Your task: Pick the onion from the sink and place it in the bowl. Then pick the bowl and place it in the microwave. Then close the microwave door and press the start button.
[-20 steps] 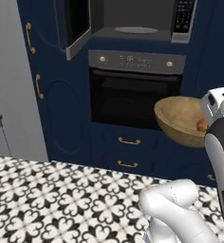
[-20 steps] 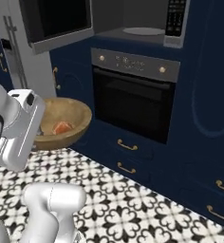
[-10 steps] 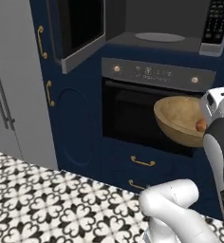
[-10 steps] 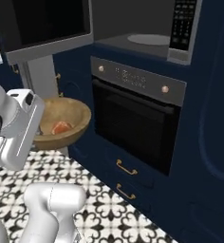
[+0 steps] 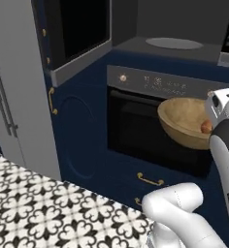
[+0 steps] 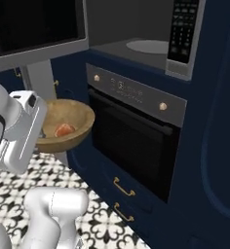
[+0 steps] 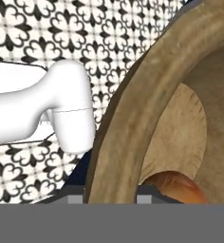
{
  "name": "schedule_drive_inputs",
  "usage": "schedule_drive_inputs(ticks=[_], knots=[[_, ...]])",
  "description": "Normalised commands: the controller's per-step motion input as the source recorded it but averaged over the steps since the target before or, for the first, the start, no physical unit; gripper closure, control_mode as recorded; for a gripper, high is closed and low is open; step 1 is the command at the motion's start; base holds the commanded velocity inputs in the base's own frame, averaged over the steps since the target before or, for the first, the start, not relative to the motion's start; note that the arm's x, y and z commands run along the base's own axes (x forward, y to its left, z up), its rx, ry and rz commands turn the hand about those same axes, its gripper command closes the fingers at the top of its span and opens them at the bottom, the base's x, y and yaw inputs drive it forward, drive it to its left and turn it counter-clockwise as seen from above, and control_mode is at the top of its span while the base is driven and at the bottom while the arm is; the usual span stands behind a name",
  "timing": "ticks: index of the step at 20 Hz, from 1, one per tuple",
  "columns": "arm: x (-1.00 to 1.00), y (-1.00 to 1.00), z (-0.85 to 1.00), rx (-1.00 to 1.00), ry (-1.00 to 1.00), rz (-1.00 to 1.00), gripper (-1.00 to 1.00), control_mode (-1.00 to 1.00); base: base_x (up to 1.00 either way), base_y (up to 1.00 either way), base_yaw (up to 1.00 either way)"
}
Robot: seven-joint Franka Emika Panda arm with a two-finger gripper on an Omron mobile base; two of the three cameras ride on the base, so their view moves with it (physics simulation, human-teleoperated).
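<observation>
1. Matt, grainy light-brown wood on the bowl [image 5: 183, 122], rim slightly rough.
2. Smooth orange-tan skin on the onion [image 6: 64, 130].
3. Glossy black glass on the oven door [image 6: 136, 146], brass-look metal knobs.
4. Matt dark grey inside the microwave [image 5: 179, 29].
5. Matt patterned floor tiles [image 7: 47, 42].

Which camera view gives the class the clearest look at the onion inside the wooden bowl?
The right base view: the onion lies open to sight on the wooden bowl's floor. The left base view shows a sliver beside the arm; the hand view cuts it at the bottom.
</observation>
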Motion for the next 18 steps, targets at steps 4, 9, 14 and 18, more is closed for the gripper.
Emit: schedule_drive_inputs(ticks=[4,9,14,18], knots=[[0.00,0.00,0.00,0.00,0.00,0.00,1.00,1.00,0.74,0.02,0.00],[0.00,0.00,0.00,0.00,0.00,0.00,1.00,1.00,0.77,0.00,0.00],[0.00,0.00,0.00,0.00,0.00,0.00,1.00,1.00,0.65,0.00,0.00],[0.00,0.00,0.00,0.00,0.00,0.00,1.00,1.00,0.69,0.00,0.00]])
